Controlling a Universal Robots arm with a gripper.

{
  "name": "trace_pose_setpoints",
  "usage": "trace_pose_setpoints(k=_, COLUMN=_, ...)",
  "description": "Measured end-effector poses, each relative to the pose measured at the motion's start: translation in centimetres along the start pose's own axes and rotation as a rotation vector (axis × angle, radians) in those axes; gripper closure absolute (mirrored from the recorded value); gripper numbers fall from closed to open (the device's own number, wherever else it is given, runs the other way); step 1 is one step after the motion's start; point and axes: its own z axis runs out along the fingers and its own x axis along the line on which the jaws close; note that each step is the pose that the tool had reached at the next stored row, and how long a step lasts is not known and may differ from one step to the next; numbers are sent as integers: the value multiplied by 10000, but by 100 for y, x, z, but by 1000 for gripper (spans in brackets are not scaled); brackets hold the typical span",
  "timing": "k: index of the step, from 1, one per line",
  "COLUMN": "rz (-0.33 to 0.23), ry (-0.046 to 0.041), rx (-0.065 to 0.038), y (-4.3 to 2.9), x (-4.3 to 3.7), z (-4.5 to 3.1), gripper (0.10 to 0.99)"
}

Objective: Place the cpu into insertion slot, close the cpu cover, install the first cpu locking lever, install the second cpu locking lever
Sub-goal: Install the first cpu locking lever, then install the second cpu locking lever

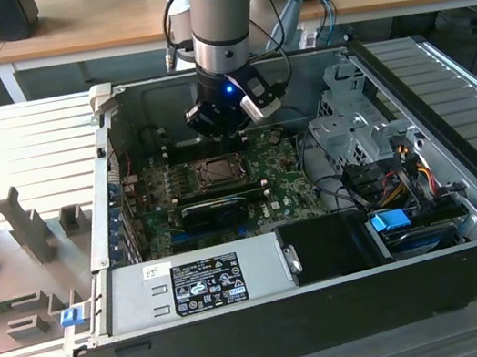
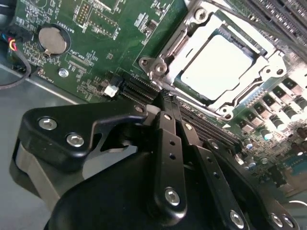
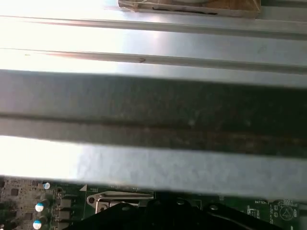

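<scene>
Your tool [image 2: 165, 98] has its fingers pressed together on nothing, tips just short of the insertion slot [image 2: 218, 67] in the second wrist view. The cpu [image 2: 216, 64] already lies in that slot, at about one o'clock from the fingertips, with the cpu cover [image 2: 261, 72] framing it. In the exterior view the tool [image 1: 223, 130] hangs above the slot [image 1: 216, 171] inside the computer case [image 1: 336, 309]. Watch the descent: in my judgement, drifting sideways could scrape the green motherboard [image 2: 96, 43] or miss the lever.
</scene>
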Motion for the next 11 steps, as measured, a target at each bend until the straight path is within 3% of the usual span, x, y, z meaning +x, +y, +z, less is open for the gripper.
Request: trace_pose_setpoints(k=11, rz=-1, ry=0, rx=2, y=-53, x=4, z=-6, gripper=980)
